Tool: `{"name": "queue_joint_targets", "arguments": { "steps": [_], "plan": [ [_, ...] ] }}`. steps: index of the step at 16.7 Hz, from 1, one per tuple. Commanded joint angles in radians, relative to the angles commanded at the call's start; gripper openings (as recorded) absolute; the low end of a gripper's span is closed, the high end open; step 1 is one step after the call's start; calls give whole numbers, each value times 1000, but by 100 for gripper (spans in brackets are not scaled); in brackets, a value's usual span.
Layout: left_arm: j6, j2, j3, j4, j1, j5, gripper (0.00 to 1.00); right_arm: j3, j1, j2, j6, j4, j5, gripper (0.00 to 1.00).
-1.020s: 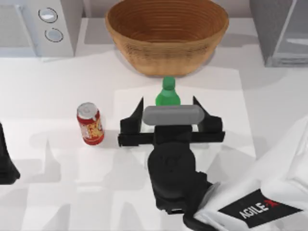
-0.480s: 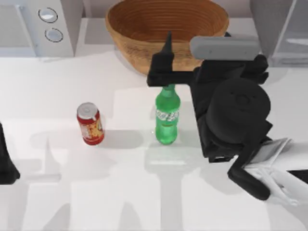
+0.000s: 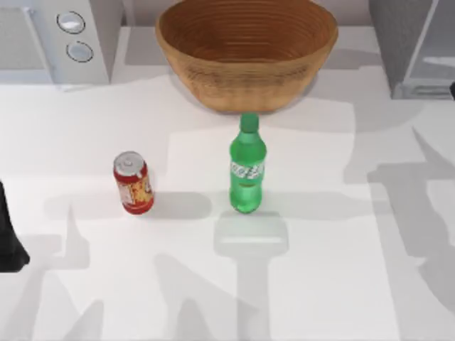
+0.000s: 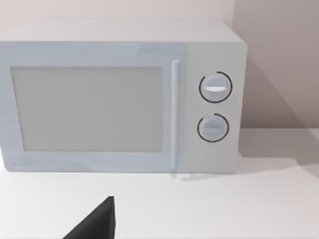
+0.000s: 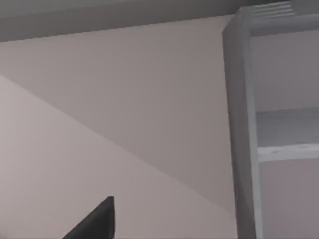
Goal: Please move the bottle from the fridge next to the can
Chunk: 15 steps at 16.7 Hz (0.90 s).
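Note:
The green bottle [image 3: 247, 170] stands upright on the white table, right of the red can [image 3: 133, 182], with a gap of about two can widths between them. Nothing holds either one. The grey fridge [image 3: 412, 46] is at the back right corner, and its open shelved side [image 5: 279, 134] faces my right wrist camera. One black fingertip [image 5: 97, 221] of my right gripper shows there with nothing beside it. My left arm [image 3: 7, 238] is parked at the table's left edge, and its fingertip [image 4: 97, 221] points toward the microwave, also with nothing beside it.
A large woven basket [image 3: 246, 53] stands at the back middle, just behind the bottle. A white microwave [image 3: 53, 39] with two round knobs occupies the back left corner. Open table lies in front of the can and bottle.
My right arm let go of the bottle, lifted and drew away to the right, out of the top view. The bottle stays standing where it was set; the can and left arm have not moved.

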Motion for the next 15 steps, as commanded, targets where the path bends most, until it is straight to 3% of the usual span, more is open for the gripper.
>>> {"name": "queue_joint_targets", "arguments": {
  "steps": [8, 15],
  "plan": [
    [0, 0, 0, 0, 0, 0, 100, -369, -363, -710, -21, -510, -309, 100],
    [0, 0, 0, 0, 0, 0, 100, -464, -445, -835, -23, -629, -369, 100]
  ]
}}
